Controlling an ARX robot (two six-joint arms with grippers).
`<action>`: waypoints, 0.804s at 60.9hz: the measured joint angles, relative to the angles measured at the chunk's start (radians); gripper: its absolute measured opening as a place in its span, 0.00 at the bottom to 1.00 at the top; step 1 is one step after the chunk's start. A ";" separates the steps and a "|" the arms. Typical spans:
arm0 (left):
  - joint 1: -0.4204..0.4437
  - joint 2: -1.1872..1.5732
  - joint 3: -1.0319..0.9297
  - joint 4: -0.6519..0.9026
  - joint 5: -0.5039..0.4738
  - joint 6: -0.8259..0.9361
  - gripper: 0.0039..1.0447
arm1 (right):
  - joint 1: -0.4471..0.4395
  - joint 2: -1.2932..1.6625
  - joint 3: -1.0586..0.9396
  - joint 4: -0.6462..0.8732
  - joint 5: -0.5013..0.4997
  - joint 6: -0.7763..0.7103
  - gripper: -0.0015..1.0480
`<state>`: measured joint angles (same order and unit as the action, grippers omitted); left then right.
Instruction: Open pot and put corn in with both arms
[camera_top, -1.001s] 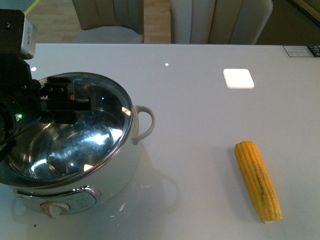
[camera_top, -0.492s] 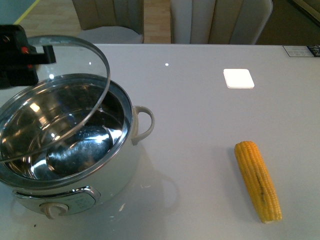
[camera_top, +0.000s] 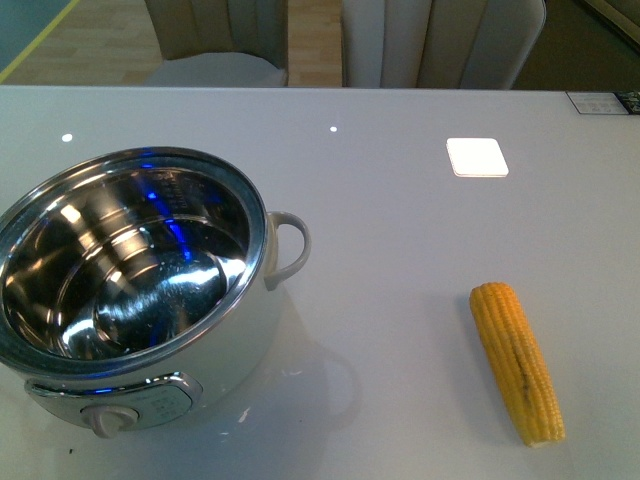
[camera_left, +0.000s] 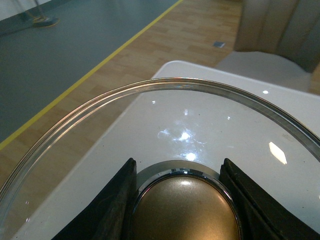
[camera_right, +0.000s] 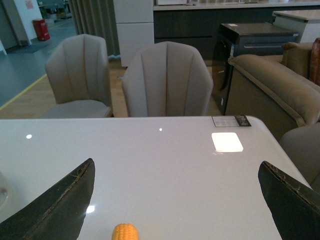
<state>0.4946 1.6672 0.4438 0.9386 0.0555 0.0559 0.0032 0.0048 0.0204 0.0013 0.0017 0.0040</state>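
Item one, my left gripper: jaws pinching the bronze knob of the glass lid, which is carried out past the table's edge with floor showing through the glass, presumably to leave the pot's mouth free. Item two, the pot: on the left of the table, uncovered, steel interior empty, loop handle turned toward the corn. Item three, the corn: lying flat on the table well to the right of the pot, untouched. Item four, my right gripper: jaws spread wide and holding nothing, hanging above the table with the cob's tip low in the gap between them, placed, I judge, for a descent onto it.
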 joint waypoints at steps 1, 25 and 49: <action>0.010 0.012 0.000 0.009 0.002 0.003 0.42 | 0.000 0.000 0.000 0.000 0.000 0.000 0.92; 0.134 0.512 0.021 0.325 0.011 0.083 0.42 | 0.000 0.000 0.000 0.000 0.000 0.000 0.92; 0.075 0.753 0.208 0.364 -0.026 0.065 0.42 | 0.000 0.000 0.000 0.000 0.000 0.000 0.92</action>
<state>0.5697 2.4207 0.6521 1.3025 0.0292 0.1207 0.0032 0.0048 0.0204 0.0013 0.0017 0.0040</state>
